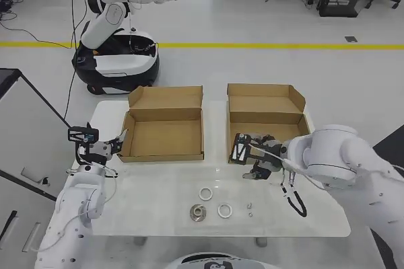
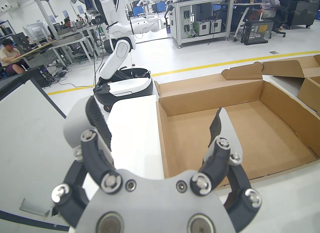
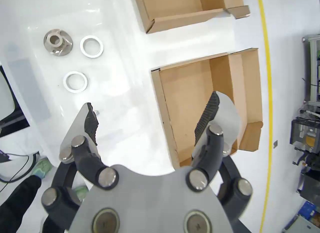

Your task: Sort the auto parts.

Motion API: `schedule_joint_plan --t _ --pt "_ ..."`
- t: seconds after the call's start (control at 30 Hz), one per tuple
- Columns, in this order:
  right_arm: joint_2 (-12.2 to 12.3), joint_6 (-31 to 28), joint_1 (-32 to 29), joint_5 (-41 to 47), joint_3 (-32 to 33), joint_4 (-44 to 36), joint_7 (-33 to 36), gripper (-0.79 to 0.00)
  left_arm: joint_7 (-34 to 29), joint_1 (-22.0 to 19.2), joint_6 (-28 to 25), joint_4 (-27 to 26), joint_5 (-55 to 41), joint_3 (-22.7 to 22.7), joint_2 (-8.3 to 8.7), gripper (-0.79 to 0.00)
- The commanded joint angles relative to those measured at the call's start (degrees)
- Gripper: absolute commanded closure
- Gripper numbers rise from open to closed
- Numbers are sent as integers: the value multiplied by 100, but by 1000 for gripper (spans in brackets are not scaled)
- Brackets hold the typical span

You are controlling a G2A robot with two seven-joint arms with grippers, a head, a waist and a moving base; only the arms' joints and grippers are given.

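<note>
A metal flange (image 1: 197, 213) (image 3: 58, 42) and two white rings (image 1: 205, 194) (image 1: 225, 210) (image 3: 91, 46) (image 3: 75, 82) lie on the white table near its front edge. Two tiny bits (image 1: 250, 210) rest just right of them. My right gripper (image 1: 254, 161) (image 3: 152, 106) hangs open and holds nothing, above the front edge of the right cardboard box (image 1: 276, 128) (image 3: 190, 93). At the left side of the left cardboard box (image 1: 165, 138) (image 2: 250, 128), my left gripper (image 1: 116, 146) (image 2: 155, 111) is open with nothing in it. Both boxes look bare inside.
The two boxes stand side by side at the back of the table (image 1: 155, 195), flaps open. Another white robot (image 1: 118, 54) stands on the floor behind the table. A grey panel (image 1: 13, 128) sits off the table's left side.
</note>
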Motion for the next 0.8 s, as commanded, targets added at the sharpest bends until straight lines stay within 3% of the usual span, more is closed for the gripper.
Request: schedule_joint_plan --t 0.0,0.4,0.77 --pt "134 90 215 152 -331 18 90 -785 0 0 0 0 0 0 0 -785" --pt "579 463 902 806 -1427 84 461 -785 0 0 0 0 0 0 0 -785" --pt "511 510 811 620 -1874 314 260 -785 0 0 0 0 0 0 0 -785"
